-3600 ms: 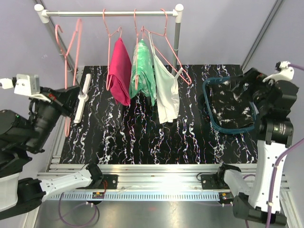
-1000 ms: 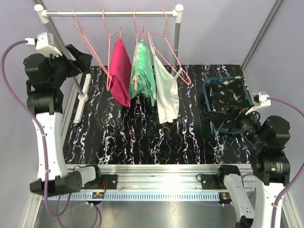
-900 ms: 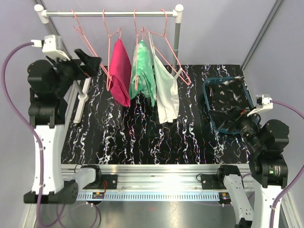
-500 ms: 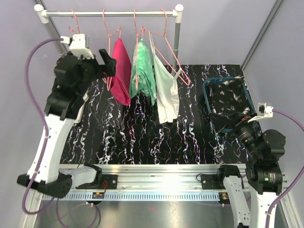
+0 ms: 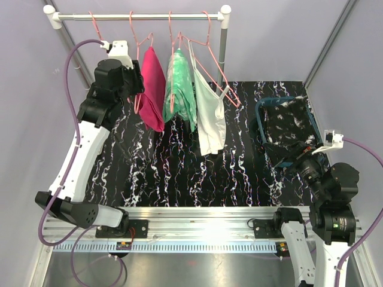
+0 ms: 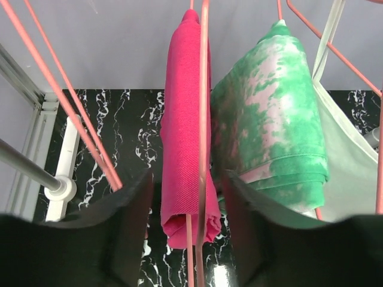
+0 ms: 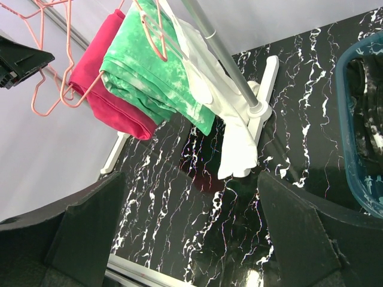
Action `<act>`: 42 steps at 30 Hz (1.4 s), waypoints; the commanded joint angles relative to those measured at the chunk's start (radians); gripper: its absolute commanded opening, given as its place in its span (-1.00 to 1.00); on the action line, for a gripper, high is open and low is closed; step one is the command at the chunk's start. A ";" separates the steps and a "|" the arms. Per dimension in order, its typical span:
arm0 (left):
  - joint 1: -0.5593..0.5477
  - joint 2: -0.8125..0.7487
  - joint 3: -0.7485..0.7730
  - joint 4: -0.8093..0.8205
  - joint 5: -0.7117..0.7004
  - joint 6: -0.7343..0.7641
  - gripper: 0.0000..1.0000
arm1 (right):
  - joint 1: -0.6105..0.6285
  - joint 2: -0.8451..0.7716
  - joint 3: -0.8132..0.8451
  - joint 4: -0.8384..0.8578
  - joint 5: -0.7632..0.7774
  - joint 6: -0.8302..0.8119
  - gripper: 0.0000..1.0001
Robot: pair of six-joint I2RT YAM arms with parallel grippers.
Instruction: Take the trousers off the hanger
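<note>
Reaching for the folded pink trousers (image 6: 182, 131) draped over a wire hanger (image 6: 203, 149) below the clothes rail (image 5: 137, 17), the left claw (image 6: 187, 209), also under that rail, is partly open and empty, so next it likely must advance, pinch the cloth and pull it downward.

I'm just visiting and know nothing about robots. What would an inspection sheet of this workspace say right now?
Surface: black marbled table with white veins.
Job's things: pink garment and green garment folded over pink hangers on the rail; white top beside them.
Clutter: blue basket at right.
Grippers: left gripper open, facing the pink garment; right gripper open, empty.
Cables: purple cable on each arm.
Surroundings: plain pale walls.
</note>
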 commanded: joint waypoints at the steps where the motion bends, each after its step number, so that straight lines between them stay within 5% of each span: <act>1: -0.005 0.027 0.044 0.047 0.012 0.007 -0.14 | 0.007 -0.006 0.016 0.013 -0.004 -0.008 0.99; 7: -0.005 0.042 0.044 0.039 0.016 -0.004 -0.32 | 0.005 -0.009 0.016 -0.007 0.009 -0.024 0.99; 9: -0.005 0.048 0.057 0.025 0.018 -0.008 -0.78 | 0.005 -0.009 0.016 -0.007 0.009 -0.025 0.99; 11: -0.005 0.053 0.071 0.010 0.016 -0.017 -1.00 | 0.005 -0.009 0.018 -0.007 0.010 -0.027 0.99; 42: -0.005 -0.076 0.088 0.289 0.102 -0.126 -1.00 | 0.005 0.001 0.084 -0.051 -0.011 -0.045 0.99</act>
